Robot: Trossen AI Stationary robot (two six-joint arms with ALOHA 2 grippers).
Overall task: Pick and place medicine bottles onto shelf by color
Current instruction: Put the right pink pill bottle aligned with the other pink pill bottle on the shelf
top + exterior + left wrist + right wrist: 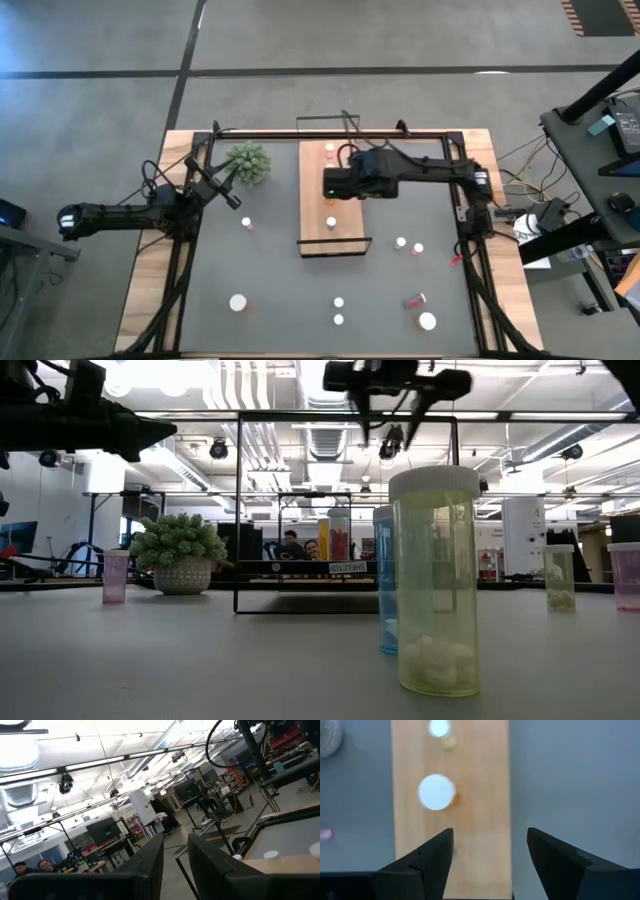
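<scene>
Orange bottle (437, 792) stood upright on the shelf (480, 820) upper-left of the right gripper (490, 851), whose fingers were wide open and empty, hovering nearer than the left arm

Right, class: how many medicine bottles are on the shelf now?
2. The far bottle stands near the shelf's back end, the near bottle near its front end. The right gripper hangs open above the middle and may hide another; the left gripper waits by the plant.
</scene>
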